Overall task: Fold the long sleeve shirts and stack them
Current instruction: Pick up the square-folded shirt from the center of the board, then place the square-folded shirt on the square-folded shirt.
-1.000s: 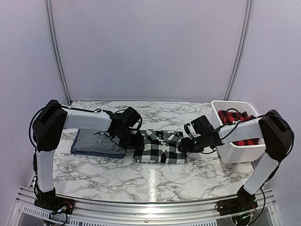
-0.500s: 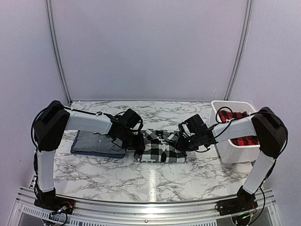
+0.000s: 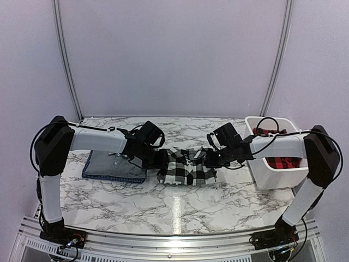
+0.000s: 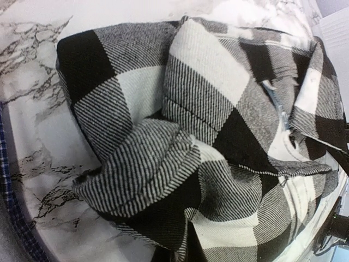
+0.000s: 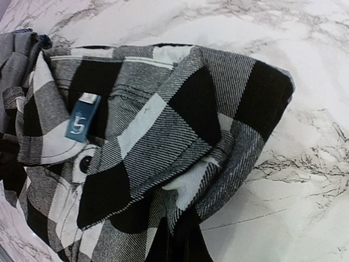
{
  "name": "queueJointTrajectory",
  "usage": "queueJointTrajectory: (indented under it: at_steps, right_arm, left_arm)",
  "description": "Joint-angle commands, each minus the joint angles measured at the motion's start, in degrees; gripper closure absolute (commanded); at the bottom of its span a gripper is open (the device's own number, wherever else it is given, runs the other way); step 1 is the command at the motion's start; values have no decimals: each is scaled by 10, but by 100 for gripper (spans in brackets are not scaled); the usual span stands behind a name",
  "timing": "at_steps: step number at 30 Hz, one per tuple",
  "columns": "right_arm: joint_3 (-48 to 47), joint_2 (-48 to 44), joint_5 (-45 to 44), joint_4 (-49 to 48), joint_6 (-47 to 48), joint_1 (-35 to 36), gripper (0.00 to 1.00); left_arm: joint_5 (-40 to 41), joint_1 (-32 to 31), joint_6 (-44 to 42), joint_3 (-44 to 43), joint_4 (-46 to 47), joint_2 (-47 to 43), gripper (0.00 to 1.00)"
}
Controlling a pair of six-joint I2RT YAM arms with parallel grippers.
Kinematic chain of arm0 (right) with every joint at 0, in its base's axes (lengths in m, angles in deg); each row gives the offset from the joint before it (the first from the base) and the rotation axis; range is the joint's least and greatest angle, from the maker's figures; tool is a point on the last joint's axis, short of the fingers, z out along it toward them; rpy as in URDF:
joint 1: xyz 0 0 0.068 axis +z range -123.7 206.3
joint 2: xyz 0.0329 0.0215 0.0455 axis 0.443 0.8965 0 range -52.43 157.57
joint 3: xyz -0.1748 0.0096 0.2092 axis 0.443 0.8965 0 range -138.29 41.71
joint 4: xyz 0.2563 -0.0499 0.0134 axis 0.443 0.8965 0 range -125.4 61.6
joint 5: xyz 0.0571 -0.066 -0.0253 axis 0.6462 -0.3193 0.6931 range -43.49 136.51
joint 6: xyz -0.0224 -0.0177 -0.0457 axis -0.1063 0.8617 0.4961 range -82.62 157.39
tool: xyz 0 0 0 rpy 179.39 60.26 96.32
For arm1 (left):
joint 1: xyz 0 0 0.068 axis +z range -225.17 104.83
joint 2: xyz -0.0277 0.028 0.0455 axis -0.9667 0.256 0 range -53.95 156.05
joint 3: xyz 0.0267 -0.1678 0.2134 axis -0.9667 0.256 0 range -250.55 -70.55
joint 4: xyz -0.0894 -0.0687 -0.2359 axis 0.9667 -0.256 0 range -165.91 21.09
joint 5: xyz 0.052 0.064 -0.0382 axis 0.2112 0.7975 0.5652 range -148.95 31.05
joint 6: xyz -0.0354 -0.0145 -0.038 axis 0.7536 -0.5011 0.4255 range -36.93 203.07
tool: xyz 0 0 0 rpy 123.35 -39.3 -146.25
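Observation:
The folded black-and-white checked shirt (image 3: 185, 168) lies bunched between both arms at mid table. At its left edge my left gripper (image 3: 162, 159) is shut on the cloth, and in the left wrist view the checked shirt (image 4: 207, 109) covers the fingers. My right gripper (image 3: 210, 158) is shut on the right edge, its dark fingertips (image 5: 185, 245) pinching a fold of the checked shirt (image 5: 163, 120). The folded grey shirt (image 3: 112, 166) lies flat on the table to the left. A red-and-black checked shirt (image 3: 275, 147) sits crumpled in the bin.
The white bin (image 3: 278, 177) stands at the table's right side, close to the right arm. The grey shirt's edge (image 5: 13, 60) lies just left of the checked one. Marble tabletop (image 3: 180, 204) spreads in front, and a metal rail runs along the near edge.
Both grippers have shut on the checked shirt's two side edges. The shirt has bunched narrower and shifted slightly toward the back, and both wrists have come closer together.

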Motion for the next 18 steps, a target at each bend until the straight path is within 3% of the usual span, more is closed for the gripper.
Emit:
queueJointTrajectory:
  at_steps: [1,10,18]
  right_arm:
    - [-48,-40,7,6,-4,18,100]
    - [-109,-36,33,-51,-50,54,100]
    - [-225,56,40,-106,-79,113,100]
  left_arm:
    - [2,-2,-2,-10,17,-69,100]
    - [14,48,-24,-4,-37,-165,100]
    - [33,138,-77,44,-116,-258,100]
